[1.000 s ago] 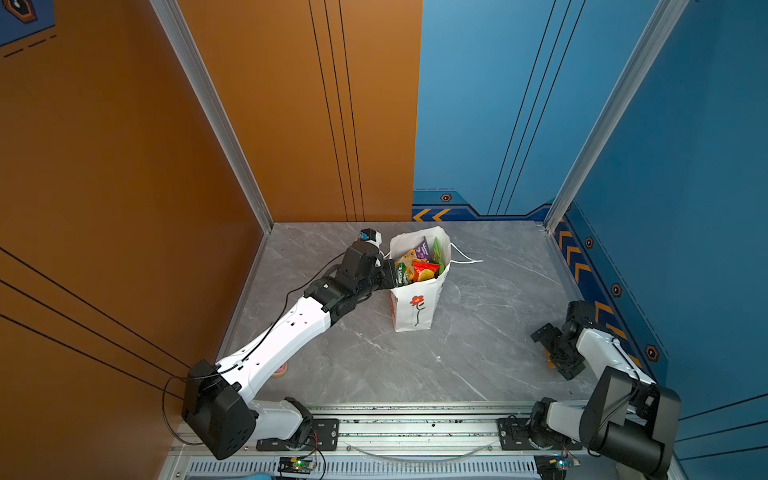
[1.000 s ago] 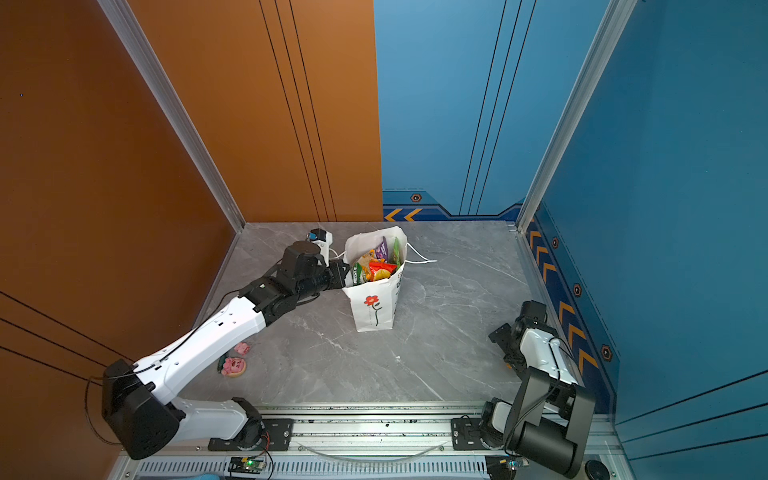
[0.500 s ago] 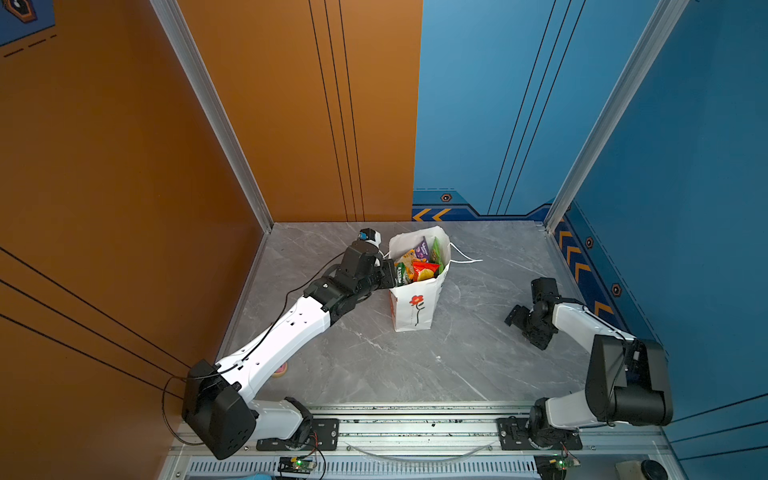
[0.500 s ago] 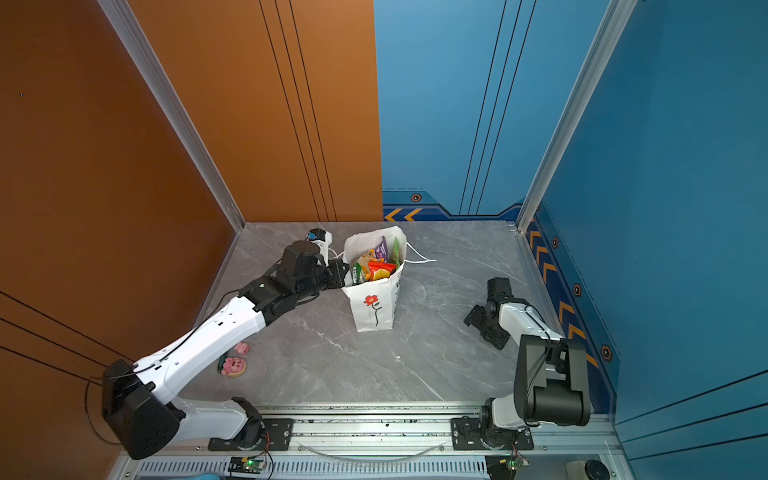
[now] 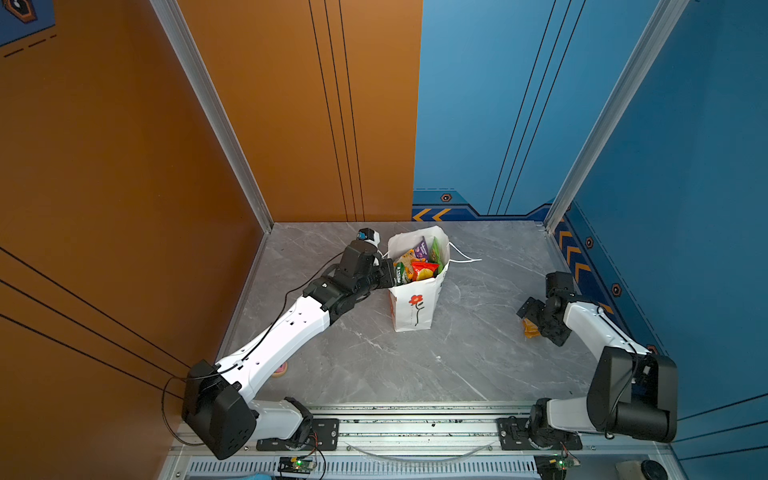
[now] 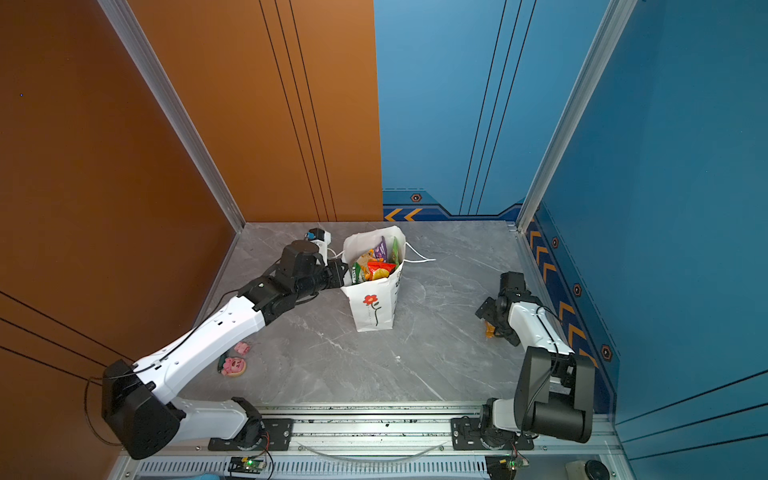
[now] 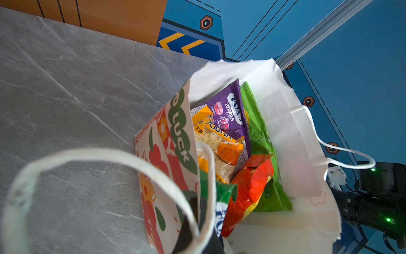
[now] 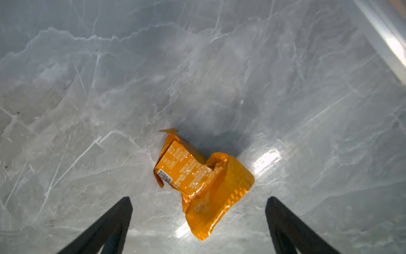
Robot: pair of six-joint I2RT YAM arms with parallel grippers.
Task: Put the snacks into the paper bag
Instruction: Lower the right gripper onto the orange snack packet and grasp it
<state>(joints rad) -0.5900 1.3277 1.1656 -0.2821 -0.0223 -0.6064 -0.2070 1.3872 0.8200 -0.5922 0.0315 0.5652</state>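
Paper bag (image 5: 415,307): white, upright on marble surface (image 8: 87,88), crinkly foil snacks (image 7: 230,136) inside
Orange packet (image 8: 197,180): crumpled foil, on surface
Left pincer (image 5: 388,273): clamped on bag rim
Right pincer (image 8: 198,198): spread above packet

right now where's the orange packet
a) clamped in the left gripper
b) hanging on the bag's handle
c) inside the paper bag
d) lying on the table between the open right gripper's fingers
D: the orange packet lies on the table, apart from the paper bag, with the right gripper open around its near end.
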